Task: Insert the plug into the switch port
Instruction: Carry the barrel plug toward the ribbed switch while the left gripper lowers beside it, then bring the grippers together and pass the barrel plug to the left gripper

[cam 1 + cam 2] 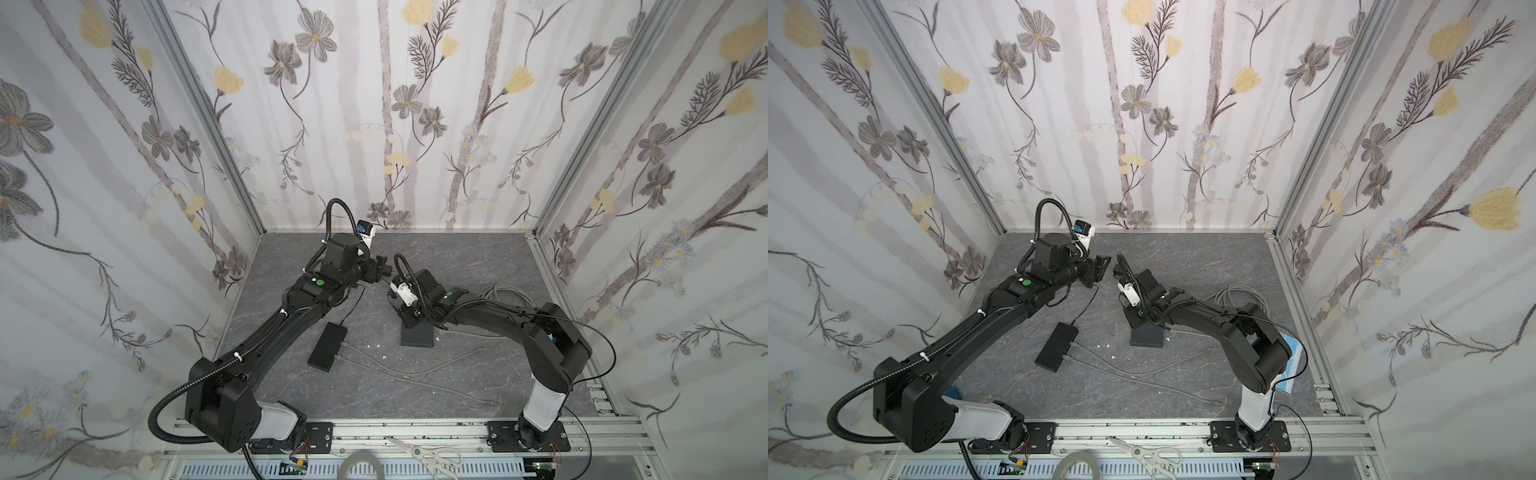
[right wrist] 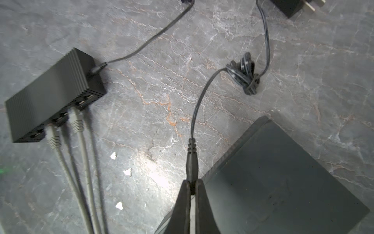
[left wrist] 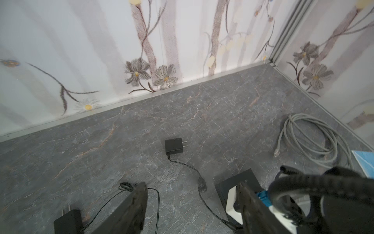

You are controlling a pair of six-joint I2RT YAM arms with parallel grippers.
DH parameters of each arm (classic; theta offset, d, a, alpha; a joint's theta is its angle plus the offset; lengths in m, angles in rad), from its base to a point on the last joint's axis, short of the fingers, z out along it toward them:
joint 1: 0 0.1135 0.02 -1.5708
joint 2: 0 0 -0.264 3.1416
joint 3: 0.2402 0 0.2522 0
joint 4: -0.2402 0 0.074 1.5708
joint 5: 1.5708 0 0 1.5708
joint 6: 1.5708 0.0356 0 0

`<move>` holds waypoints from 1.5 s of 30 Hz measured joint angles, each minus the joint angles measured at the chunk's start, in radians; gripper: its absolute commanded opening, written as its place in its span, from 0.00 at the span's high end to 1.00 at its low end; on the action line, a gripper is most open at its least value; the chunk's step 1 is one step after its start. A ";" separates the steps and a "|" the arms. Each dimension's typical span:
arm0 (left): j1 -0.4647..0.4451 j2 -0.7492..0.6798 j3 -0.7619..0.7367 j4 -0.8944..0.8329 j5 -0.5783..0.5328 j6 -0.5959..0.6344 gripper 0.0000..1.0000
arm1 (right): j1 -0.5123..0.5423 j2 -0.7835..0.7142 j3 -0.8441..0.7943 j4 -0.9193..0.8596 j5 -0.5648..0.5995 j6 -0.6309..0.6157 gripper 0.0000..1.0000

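My right gripper point(image 2: 192, 187) is shut on the black barrel plug point(image 2: 191, 162). The plug's tip is hidden between the fingers, and its thin cable runs off to a tied bundle point(image 2: 245, 74). The gripper hangs at the edge of the flat black switch point(image 2: 283, 182), which shows in both top views point(image 1: 417, 334) point(image 1: 1146, 334). No port on this switch is visible. My left gripper point(image 3: 192, 202) is open and empty above the floor, behind the switch point(image 3: 247, 175) in both top views point(image 1: 384, 268) point(image 1: 1102, 268).
A second black switch point(image 1: 328, 347) point(image 2: 50, 95) lies to the left with two grey cables plugged in. A black wall adapter point(image 3: 174, 146) lies towards the back wall. A coiled grey cable point(image 3: 311, 135) lies at the right. Scissors point(image 1: 428, 455) rest on the front rail.
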 measured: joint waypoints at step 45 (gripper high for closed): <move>-0.138 -0.148 -0.418 -0.029 0.340 1.184 0.59 | -0.050 -0.106 -0.109 -0.112 -0.580 -0.166 0.97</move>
